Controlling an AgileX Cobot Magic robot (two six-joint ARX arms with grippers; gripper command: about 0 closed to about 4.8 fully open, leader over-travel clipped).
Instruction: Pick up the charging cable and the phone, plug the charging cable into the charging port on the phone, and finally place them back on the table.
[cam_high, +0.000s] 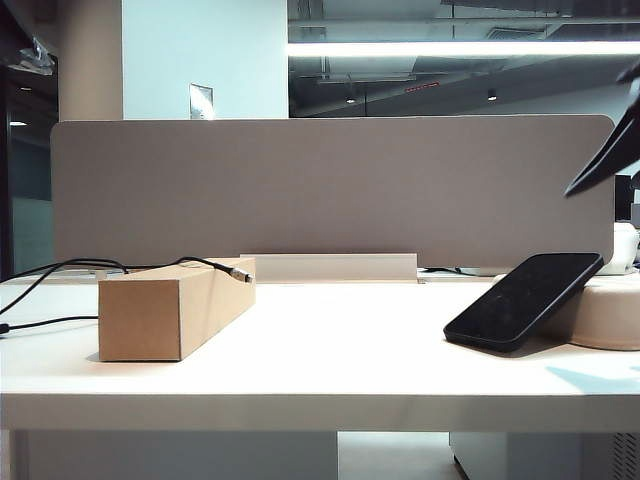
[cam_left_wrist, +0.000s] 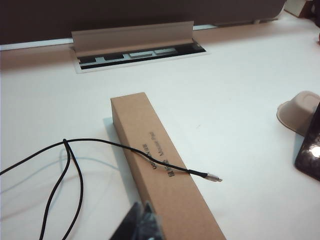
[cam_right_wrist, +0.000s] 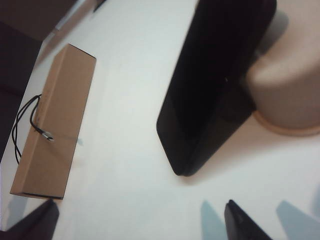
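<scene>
The black charging cable (cam_left_wrist: 100, 141) lies draped over a brown cardboard box (cam_left_wrist: 165, 175), and its silver plug (cam_left_wrist: 214, 177) juts off the box's side. My left gripper (cam_left_wrist: 142, 225) is shut and empty, hovering high to the left of the box. The black phone (cam_right_wrist: 215, 80) leans screen-up against a beige pulp tray (cam_right_wrist: 290, 85), its lower short edge on the white table (cam_right_wrist: 130, 165). The charging port is too small to make out. My right gripper (cam_right_wrist: 142, 222) hangs open above the table in front of the phone. One of its fingers (cam_high: 605, 160) shows high at the exterior view's right edge.
A grey divider panel (cam_high: 330, 190) runs along the back of the table, with an open cable slot (cam_left_wrist: 135, 50) in front of it. Loops of cable (cam_high: 60, 268) trail off the left of the table. White objects (cam_high: 625, 245) stand behind the tray.
</scene>
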